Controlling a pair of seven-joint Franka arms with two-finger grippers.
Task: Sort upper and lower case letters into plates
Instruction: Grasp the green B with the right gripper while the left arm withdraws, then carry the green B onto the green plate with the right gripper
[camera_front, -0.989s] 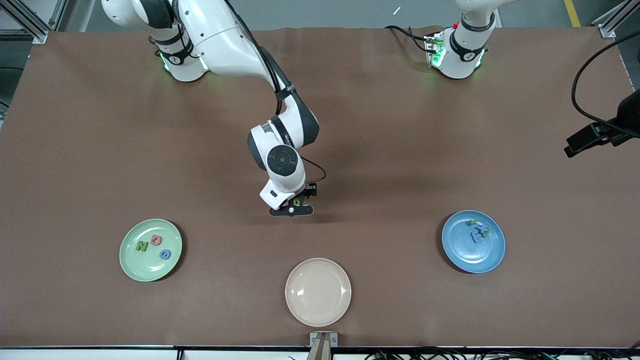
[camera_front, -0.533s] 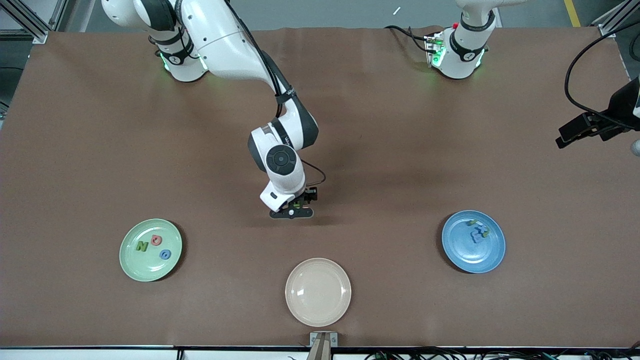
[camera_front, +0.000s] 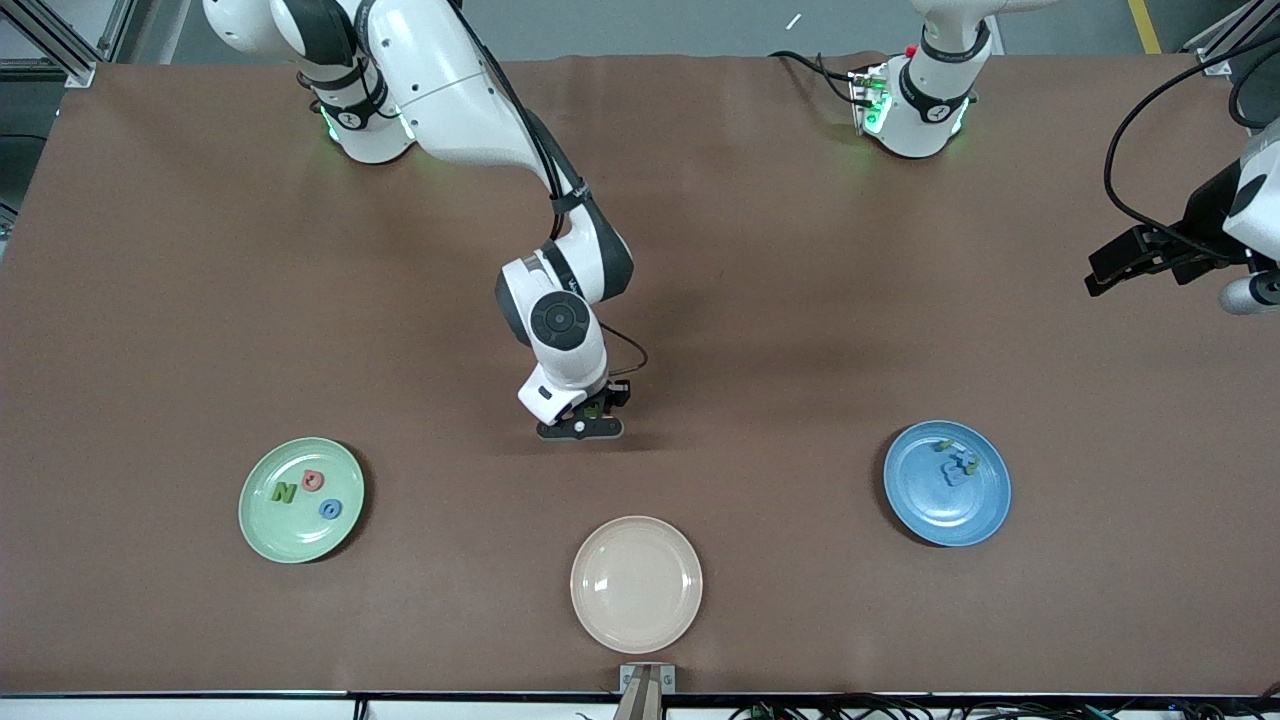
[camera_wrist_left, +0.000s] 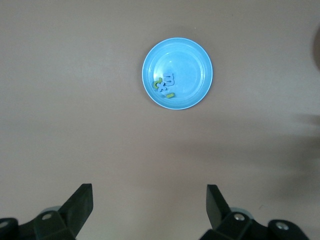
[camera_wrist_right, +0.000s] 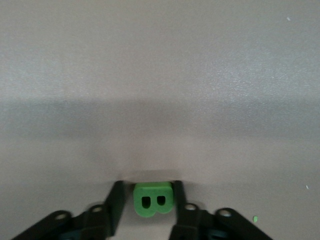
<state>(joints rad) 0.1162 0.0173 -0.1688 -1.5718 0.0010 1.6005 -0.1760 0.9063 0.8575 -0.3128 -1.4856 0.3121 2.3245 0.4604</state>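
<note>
My right gripper (camera_front: 592, 410) is low over the bare table between the two plates, closing on a green letter B (camera_wrist_right: 154, 200), whose green shows between the fingers (camera_front: 594, 407). The pale green plate (camera_front: 290, 535) toward the right arm's end holds a green N (camera_front: 284, 492), a red letter (camera_front: 313, 481) and a blue letter (camera_front: 329, 509). The blue plate (camera_front: 925, 510) toward the left arm's end holds a small heap of blue and green letters (camera_front: 955, 465). My left gripper (camera_front: 1100, 278) is open and empty, high over the table's edge; its wrist view shows the blue plate (camera_wrist_left: 187, 55) and its letters (camera_wrist_left: 165, 85).
A cream plate (camera_front: 636, 585) with nothing on it lies near the front edge, between the two other plates. A black cable (camera_front: 1130, 130) hangs by the left arm. Brown cloth covers the table (camera_front: 800, 300).
My left gripper has moved in from the table's end toward the middle. My right gripper has shifted slightly, closing on the green B.
</note>
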